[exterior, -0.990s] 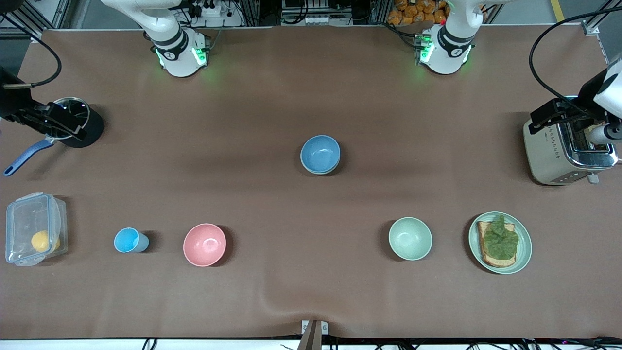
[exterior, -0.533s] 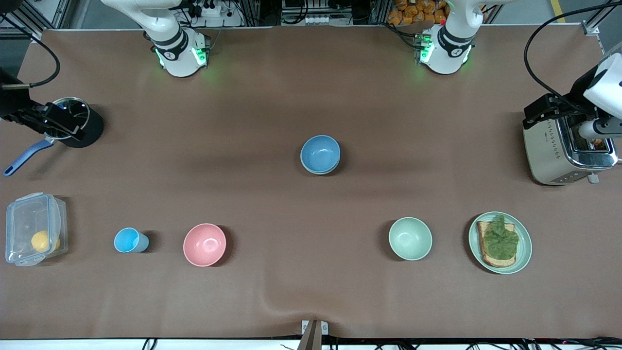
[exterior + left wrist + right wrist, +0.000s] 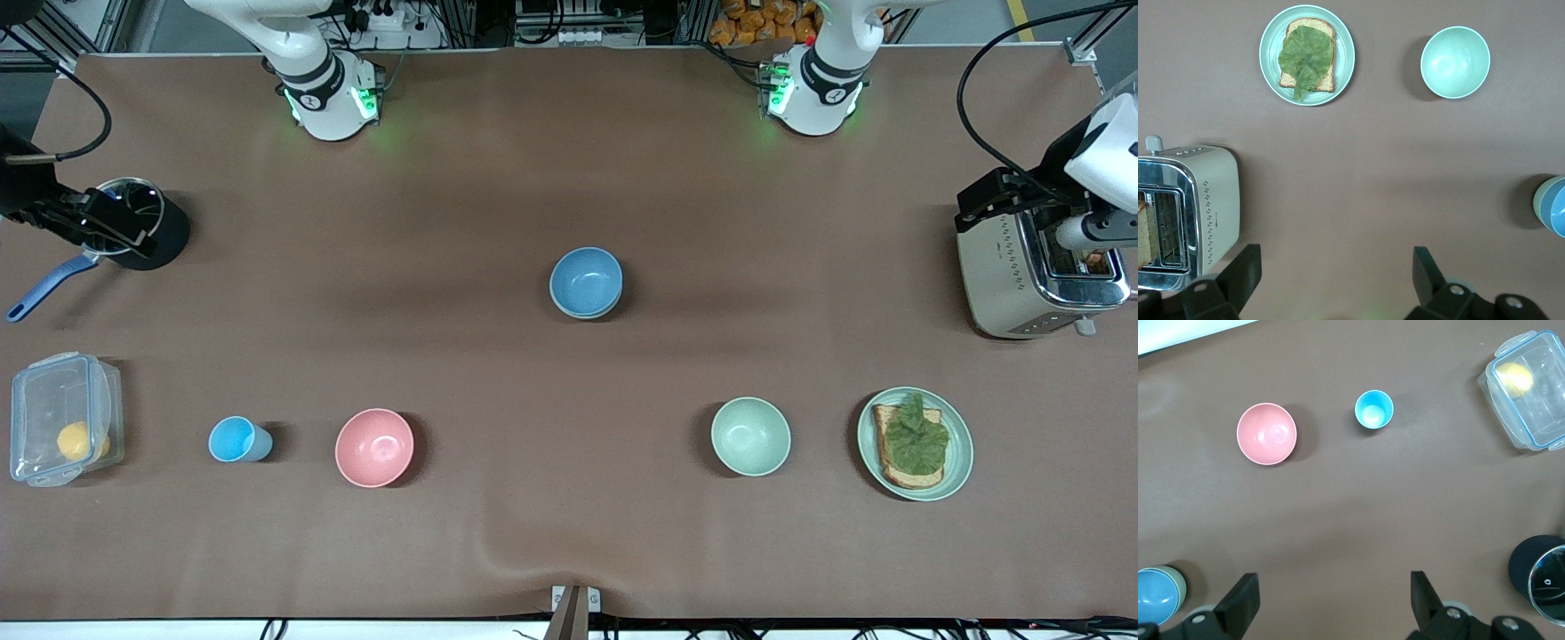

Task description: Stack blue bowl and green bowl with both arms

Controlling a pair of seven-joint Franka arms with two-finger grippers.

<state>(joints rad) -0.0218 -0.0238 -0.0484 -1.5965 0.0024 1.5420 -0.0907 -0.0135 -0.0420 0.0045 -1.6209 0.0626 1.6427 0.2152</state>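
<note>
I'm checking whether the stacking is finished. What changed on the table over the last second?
The left end effector, open, moved slightly over the silver toaster; the right end effector, open, barely shifted over the black pot. The round blue bowl stayed nested in the sage-green bowl; nothing else moved.

Matt blue bowl nested in matt green bowl, shiny metal toaster, clear plastic box, brown cloth-like table.
</note>
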